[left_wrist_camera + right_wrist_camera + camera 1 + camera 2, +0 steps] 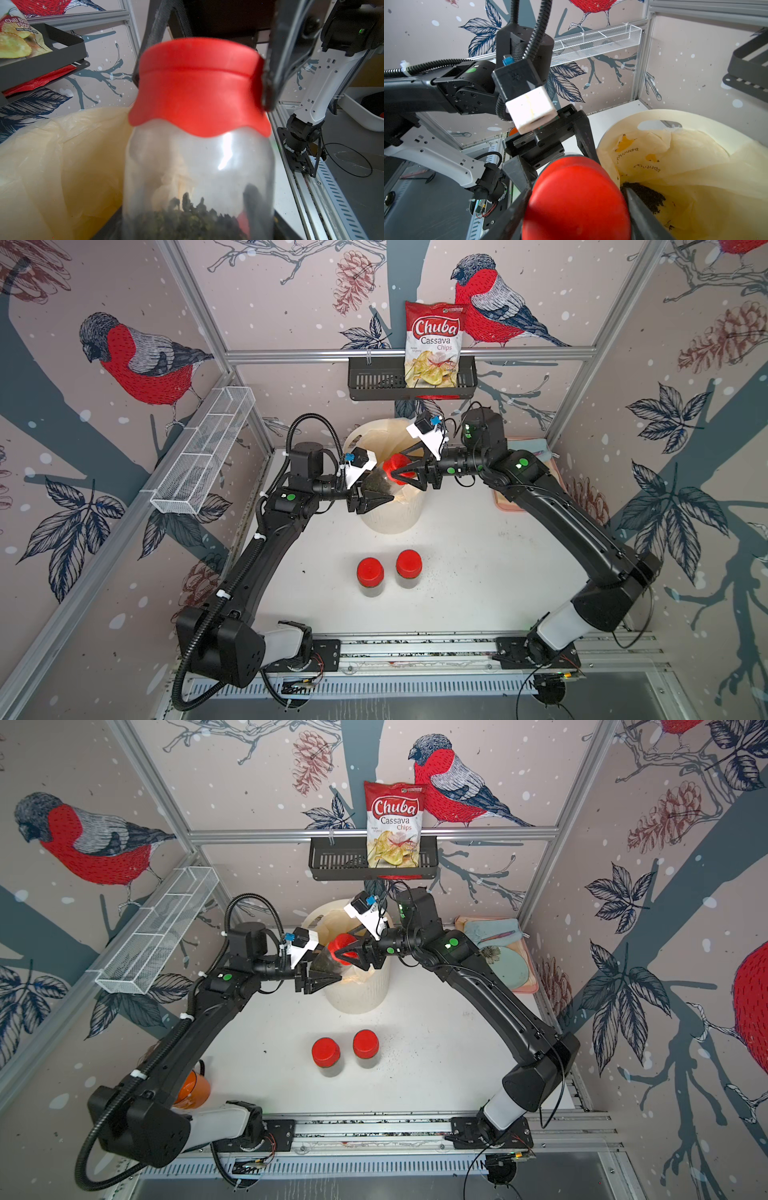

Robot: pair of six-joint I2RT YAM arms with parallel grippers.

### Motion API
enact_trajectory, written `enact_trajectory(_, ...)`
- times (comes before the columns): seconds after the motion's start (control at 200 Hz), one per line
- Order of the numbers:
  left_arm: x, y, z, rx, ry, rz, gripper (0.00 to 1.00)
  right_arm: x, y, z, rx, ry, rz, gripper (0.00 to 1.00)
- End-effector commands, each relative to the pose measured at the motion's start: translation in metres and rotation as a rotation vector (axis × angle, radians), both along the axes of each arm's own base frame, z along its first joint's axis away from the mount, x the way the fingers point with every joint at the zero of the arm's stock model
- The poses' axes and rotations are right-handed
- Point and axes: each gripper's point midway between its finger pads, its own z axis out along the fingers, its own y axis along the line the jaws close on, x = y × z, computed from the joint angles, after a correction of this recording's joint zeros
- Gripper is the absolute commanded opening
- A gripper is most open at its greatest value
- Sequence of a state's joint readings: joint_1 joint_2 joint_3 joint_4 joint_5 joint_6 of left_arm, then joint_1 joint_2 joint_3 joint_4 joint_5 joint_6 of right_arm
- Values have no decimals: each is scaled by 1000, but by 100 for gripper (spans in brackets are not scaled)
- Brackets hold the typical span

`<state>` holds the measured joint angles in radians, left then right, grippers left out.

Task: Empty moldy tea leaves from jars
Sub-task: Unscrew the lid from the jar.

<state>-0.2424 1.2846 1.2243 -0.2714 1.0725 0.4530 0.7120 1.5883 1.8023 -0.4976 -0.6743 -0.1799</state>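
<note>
We saw red lids (370, 571) on clear jars (371, 590), greenish-black tea leaves (187, 220), a yellowish liner (695, 158), a white bin (390, 519) and bird-patterned walls (124, 364).

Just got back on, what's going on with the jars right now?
The left gripper holds one jar by its clear body at the lined bin, tea leaves inside. The right gripper is clamped around its red lid, which is not yet off. Some loose leaves already lie in the bag. Two capped jars stand on the table, untouched.
</note>
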Motion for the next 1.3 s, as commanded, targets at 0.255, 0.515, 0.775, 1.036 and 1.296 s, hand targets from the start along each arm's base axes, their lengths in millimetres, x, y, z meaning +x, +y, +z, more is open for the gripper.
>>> enact_trajectory(0.255,-10,-3,8,-24,-17,-56,28,-7,0,11,-17,-361,131,14)
enact_trajectory(0.515,-11,-3,7,-23,-12,-60,29,-6,5,5,-45,-434,172,19)
enact_trajectory(0.775,-11,-4,6,-22,-11,-61,29,-9,8,13,-22,-433,195,19)
enact_trajectory(1.036,-11,-4,7,-23,-13,-63,26,-14,1,24,10,-422,186,19)
enact_trajectory(1.296,-12,-3,10,-22,-25,-54,16,-7,-14,39,66,-368,136,21)
